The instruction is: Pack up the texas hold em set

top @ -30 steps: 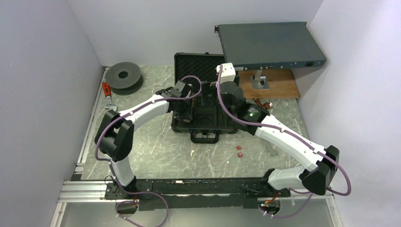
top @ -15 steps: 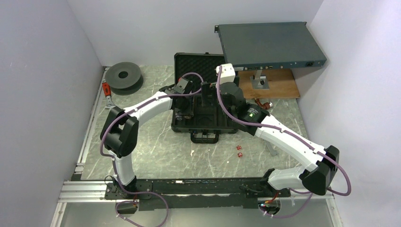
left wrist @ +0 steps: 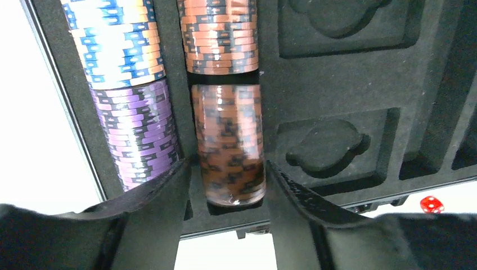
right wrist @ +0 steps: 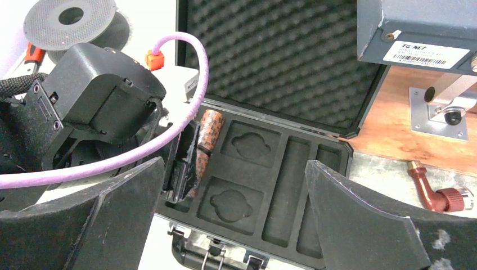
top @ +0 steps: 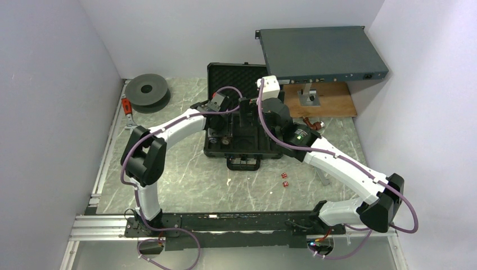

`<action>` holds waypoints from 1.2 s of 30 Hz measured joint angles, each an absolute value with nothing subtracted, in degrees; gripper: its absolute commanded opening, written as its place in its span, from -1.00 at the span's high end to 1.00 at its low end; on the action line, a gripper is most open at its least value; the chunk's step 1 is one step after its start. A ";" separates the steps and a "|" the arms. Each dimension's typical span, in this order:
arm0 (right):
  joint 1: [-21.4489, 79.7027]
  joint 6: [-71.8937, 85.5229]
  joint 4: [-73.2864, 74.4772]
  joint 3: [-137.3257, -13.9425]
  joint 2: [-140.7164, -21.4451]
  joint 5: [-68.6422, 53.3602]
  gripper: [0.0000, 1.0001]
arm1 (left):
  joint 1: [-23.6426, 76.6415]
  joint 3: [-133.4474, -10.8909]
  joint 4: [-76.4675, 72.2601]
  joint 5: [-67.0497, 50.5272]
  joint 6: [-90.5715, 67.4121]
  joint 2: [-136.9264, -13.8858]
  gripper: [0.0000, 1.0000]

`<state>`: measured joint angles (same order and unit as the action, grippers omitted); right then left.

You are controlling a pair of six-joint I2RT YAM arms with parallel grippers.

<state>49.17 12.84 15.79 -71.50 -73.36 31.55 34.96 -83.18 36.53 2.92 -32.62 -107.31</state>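
Observation:
The black case (top: 272,153) lies open on the table, its egg-crate foam lid (right wrist: 275,56) standing up at the back. In the left wrist view a brown chip stack (left wrist: 228,143) lies in a tray slot, blurred, below an orange stack (left wrist: 218,34) and beside purple chips (left wrist: 138,135). My left gripper (left wrist: 226,164) straddles the brown stack, open, with a small gap at its left finger. My right gripper (right wrist: 235,166) hangs wide open above the tray's empty recesses, holding nothing. Two red dice (top: 284,179) lie on the table in front of the case.
A large grey rack box (top: 320,53) overhangs a wooden board (top: 326,101) at the back right. A dark spool (top: 147,90) and an orange-handled tool (top: 127,107) sit at the back left. A red fitting (right wrist: 430,191) lies right of the case. Walls close in both sides.
The left wrist has moved a little toward the lid over the tray's left side, and its elbow has swung right. The right arm has stayed put.

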 measured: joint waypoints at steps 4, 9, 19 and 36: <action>49.19 12.49 15.77 -71.50 -73.36 31.55 -0.99 | 34.96 -83.18 35.48 2.81 -32.71 -107.22 -0.34; 49.19 12.16 15.75 -71.46 -73.36 31.57 -0.99 | 34.98 -83.18 34.96 2.90 -32.64 -105.82 -0.27; 49.30 11.92 15.16 -70.85 -73.36 31.59 -0.99 | 36.05 -76.12 32.18 2.81 -30.59 -92.79 0.62; 49.34 11.49 14.90 -70.61 -73.36 32.58 -0.99 | 40.64 -67.72 27.33 2.46 -31.14 -91.29 0.93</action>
